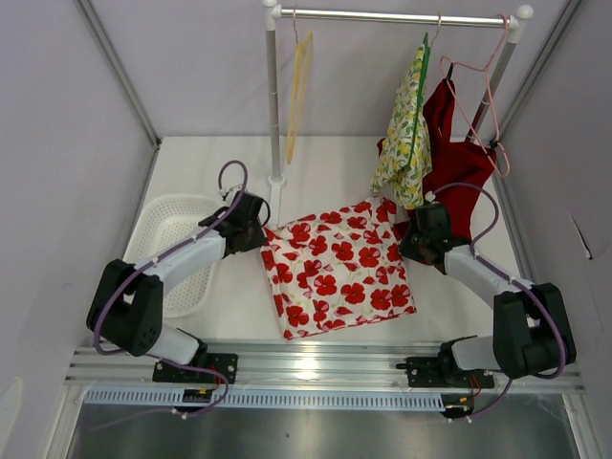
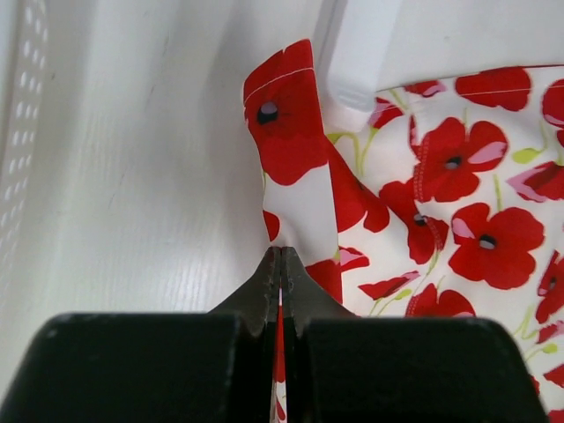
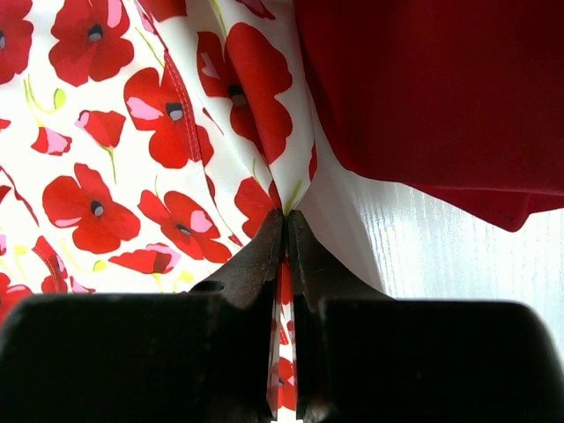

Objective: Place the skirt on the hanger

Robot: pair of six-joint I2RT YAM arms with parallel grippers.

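Skirt point(image 1: 337, 273), poppy-printed, lies spread on the table point(image 1: 239, 306) between the left gripper point(image 1: 252, 228) and the right gripper point(image 1: 417, 239). In the left wrist view, the jaws are clamped on a raised fold of its corner. In the right wrist view, the jaws pinch the opposite edge, with a red garment point(image 3: 441, 88) just beyond them.
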